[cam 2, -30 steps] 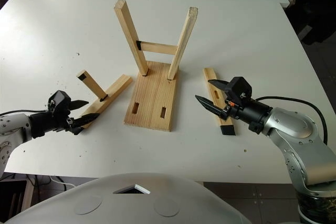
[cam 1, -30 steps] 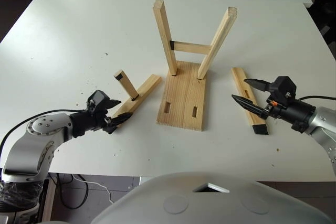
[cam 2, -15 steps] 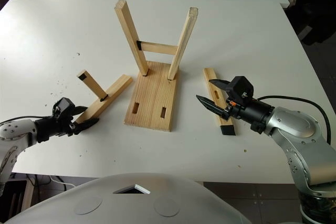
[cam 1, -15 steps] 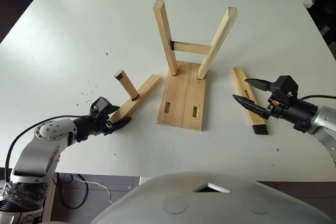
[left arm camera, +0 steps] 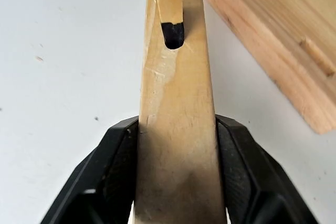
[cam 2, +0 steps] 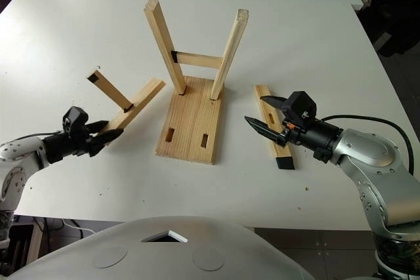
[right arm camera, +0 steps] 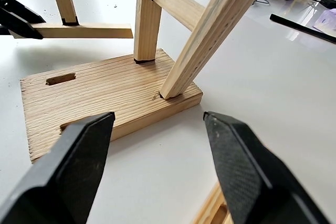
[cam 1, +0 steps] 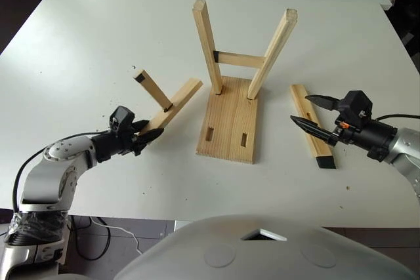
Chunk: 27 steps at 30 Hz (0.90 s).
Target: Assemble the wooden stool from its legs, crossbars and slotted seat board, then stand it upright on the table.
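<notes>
The seat board [cam 1: 228, 115] lay flat on the white desk [cam 1: 79, 50], roughly midway between the two arms. Two legs stood in the slots at its far end, one on the left [cam 1: 207, 44] and one on the right [cam 1: 272, 50]. Both leaned slightly, and a crossbar [cam 1: 239, 60] joined them partway up. The two slots nearer the robot, [cam 1: 209, 134] and [cam 1: 243, 139], were open.

The left gripper [cam 1: 149, 137] was pinching the near end of a third leg [cam 1: 174, 106], with its black fingers pressed against the two side faces of the wood. This leg pointed away from the gripper toward the board's far left corner, and its far end sat just beside the board. A short crossbar [cam 1: 152, 88] with a black tip was stuck into it and slanted up and to the left. In the right wrist view the leg appeared to hang clear of the desk, with a shadow under it.

A fourth leg [cam 1: 321, 151] lay flat on the desk to the right of the board, apart from it, with a black tip at its near end. The right gripper [cam 1: 299, 109] hovered over the middle of this leg with its fingers spread wide, holding nothing.
</notes>
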Motion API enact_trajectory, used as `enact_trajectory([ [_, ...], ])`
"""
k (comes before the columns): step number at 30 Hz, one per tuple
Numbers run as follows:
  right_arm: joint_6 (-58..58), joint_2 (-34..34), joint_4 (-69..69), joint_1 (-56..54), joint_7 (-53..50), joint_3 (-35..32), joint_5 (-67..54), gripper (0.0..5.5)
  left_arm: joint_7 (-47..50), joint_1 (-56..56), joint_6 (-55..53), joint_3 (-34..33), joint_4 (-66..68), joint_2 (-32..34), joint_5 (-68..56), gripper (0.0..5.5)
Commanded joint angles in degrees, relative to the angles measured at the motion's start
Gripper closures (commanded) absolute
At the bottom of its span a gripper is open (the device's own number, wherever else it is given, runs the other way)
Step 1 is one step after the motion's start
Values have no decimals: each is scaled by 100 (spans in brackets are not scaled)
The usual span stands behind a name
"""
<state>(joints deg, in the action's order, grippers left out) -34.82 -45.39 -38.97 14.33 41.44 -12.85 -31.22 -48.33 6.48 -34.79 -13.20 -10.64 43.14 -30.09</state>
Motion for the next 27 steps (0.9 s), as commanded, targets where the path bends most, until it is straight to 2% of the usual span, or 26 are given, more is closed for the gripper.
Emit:
enact_trajectory([
  [1, 36, -74, 91, -183, 122, -176, -116, 237, -300, -955, -24, -989, -57, 109, -1034, 350],
  [3, -94, 53, 177, -399, 72, -433, -475, 237, -315, -1352, -256, -1407, -175, 56, -1764, 350],
  [6, -369, 111, 199, -765, 57, -827, -1323, 237, -403, -1694, -560, -1628, -599, 8, -2807, 350],
  [9, -645, 108, 180, -1238, -87, -1044, -2266, 237, -252, -1976, -870, -1288, -1121, -343, -3815, 350],
  [13, -1021, -69, 230, -2008, 56, -736, -3306, 198, 99, -2037, -925, -326, -1819, -983, -4146, 350],
  [18, -1520, -370, 637, -2967, 271, -519, -4516, 121, 323, -2017, -836, 189, -2033, -1435, -4237, 350],
  [27, -1827, -518, 1241, -3853, 700, 41, -4564, 121, 154, -1845, -632, 606, -2294, -1557, -4046, 350],
])
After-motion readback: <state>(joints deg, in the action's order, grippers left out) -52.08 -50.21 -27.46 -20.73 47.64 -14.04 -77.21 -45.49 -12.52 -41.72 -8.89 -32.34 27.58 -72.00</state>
